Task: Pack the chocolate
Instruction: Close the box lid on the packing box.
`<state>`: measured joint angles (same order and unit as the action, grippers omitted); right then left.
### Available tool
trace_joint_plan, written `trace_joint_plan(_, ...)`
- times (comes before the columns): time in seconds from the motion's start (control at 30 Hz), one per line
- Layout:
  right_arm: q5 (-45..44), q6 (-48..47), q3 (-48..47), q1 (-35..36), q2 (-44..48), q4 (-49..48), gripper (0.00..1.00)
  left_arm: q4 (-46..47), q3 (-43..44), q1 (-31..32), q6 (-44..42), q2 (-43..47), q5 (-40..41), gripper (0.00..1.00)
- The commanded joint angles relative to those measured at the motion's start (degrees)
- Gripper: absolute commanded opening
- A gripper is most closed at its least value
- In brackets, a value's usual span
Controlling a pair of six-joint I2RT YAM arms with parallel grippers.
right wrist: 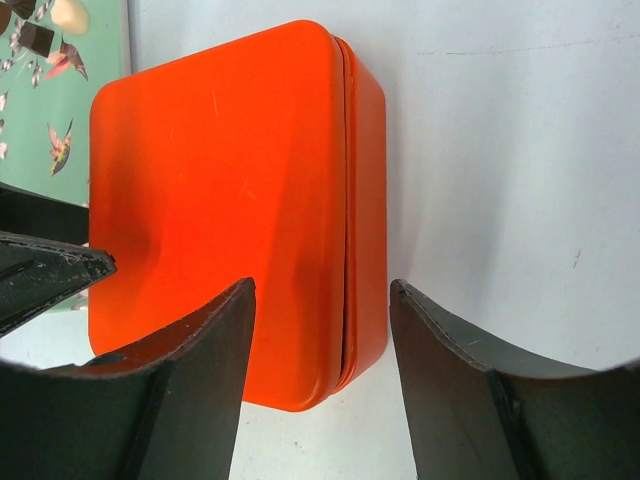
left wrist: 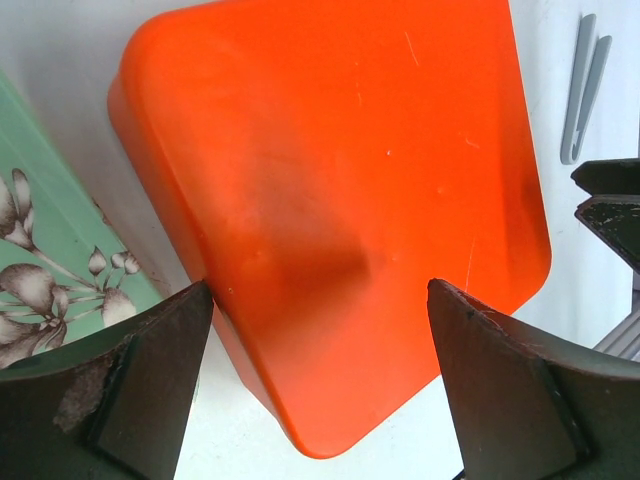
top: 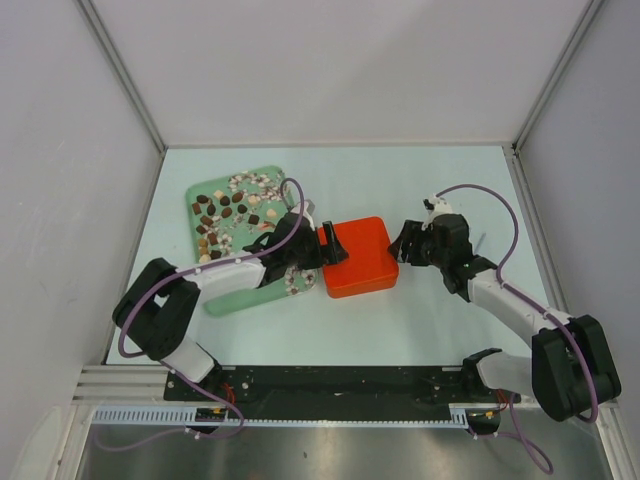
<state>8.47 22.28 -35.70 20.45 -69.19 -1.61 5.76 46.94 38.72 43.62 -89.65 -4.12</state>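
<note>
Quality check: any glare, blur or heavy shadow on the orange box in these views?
Top external: even, diffuse light; the orange box is sharp, with only soft shadows. Left wrist: no glare, but a dark shadow patch sits mid-lid. Right wrist: box crisp, fainter shadow low on the lid's left.

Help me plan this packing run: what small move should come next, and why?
Probably close the right pincer on the orange box rim to lift the lid: the box is shut, the left pincer stands open beside it, chocolate lies on the green tray.
</note>
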Motion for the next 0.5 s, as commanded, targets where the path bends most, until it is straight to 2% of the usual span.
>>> trace_joint_plan(0.0, 0.1, -0.3, -2.3, -0.2, -1.1, -2.0, 0.61, 0.6, 3.0, 0.6, 1.1, 1.1, -0.9, 0.92)
trace_joint_plan(0.47, 1.5, -0.2, -2.3, -0.2, -3.4, -1.6, 0.58, -0.4, 4.2, 0.8, 1.2, 1.6, -0.8, 0.93)
